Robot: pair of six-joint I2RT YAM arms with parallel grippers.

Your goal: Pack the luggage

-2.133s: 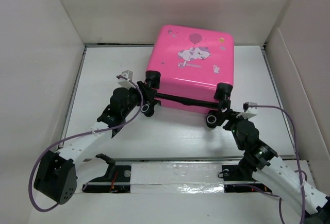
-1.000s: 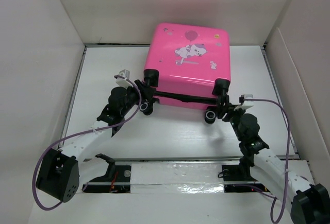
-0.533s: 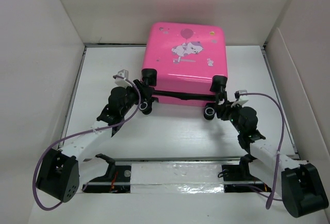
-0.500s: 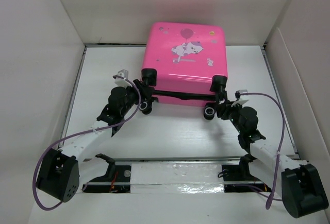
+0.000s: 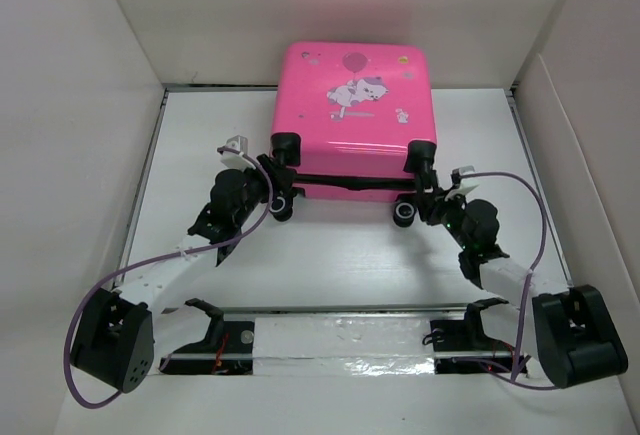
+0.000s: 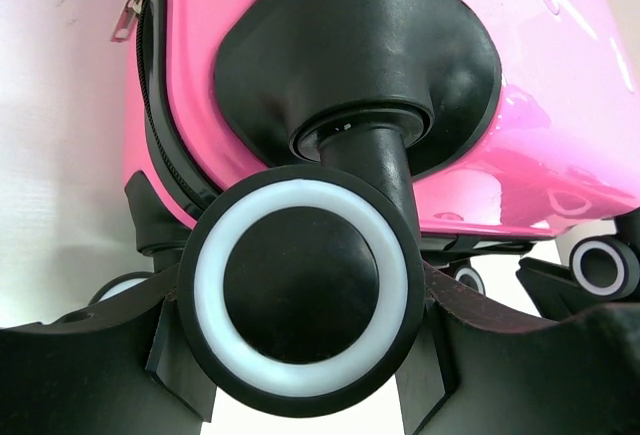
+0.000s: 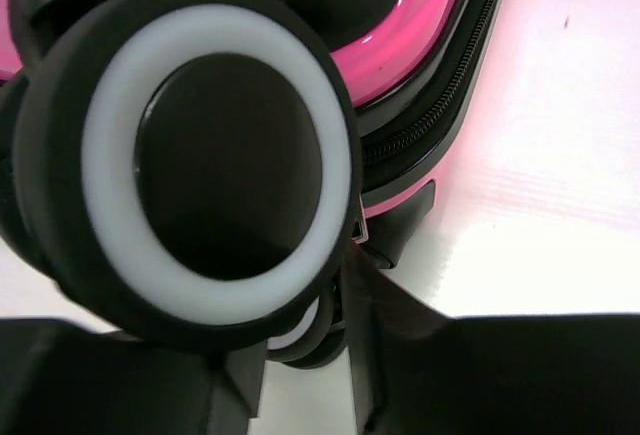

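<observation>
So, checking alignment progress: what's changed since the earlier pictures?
The suitcase turned square to the table and slid a little left. The right gripper followed at the right wheel, its arm folding in. The left gripper stayed on the left wheel.

bright-pink hard-shell suitcase (image 5: 352,120) rotated square to the back wall and shifted left; right gripper (image 5: 413,207) swung in with its black near-right wheel (image 5: 404,214), jaws narrower than before.
</observation>
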